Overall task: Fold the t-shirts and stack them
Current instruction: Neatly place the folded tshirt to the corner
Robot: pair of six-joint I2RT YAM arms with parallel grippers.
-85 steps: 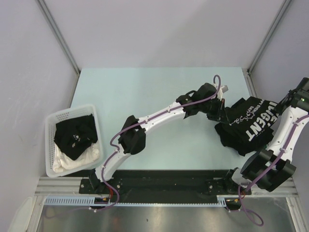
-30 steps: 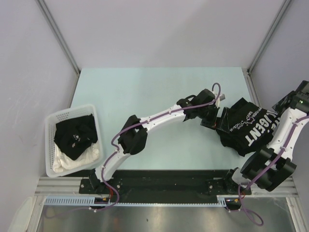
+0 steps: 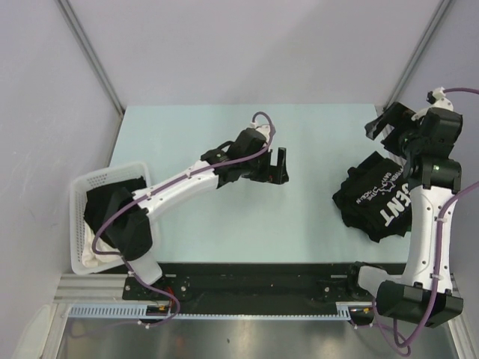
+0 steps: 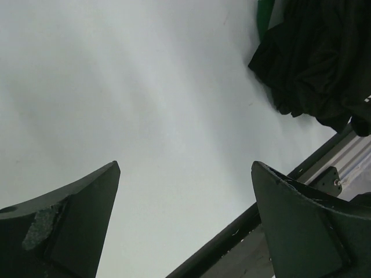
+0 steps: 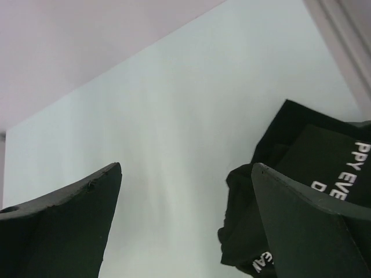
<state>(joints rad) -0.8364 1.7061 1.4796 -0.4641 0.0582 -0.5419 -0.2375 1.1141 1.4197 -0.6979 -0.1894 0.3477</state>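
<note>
Tee pile [image 3: 378, 198] hasn't shifted vs 1 s ago, but both arms are off it now. L arm has swung back to mid-table, R arm has pulled up toward the far right corner.

Pile lies on the right side of the table [image 3: 224, 127], near the right edge. It's a black bundle w/ white lettering on top. Looks lumpy, edges not squared, and I can't tell how many tees are in it.

Another black tee [image 3: 112, 198] is in the white basket [image 3: 77, 196] at left, crumpled on top of a white cloth [image 3: 97, 253].

Left gripper [image 3: 278, 166]: jaws spread wide, nothing between them, hanging over bare table well apart from the pile. Right gripper [image 3: 385, 123]: also released, jaws wide and empty, just beyond the pile's far edge.

Progress, my read: partway. Stack started on the right, and the basket tee is not yet folded or stacked. Next prob L arm to the basket for it. Pile may need tidying before more goes on.
</note>
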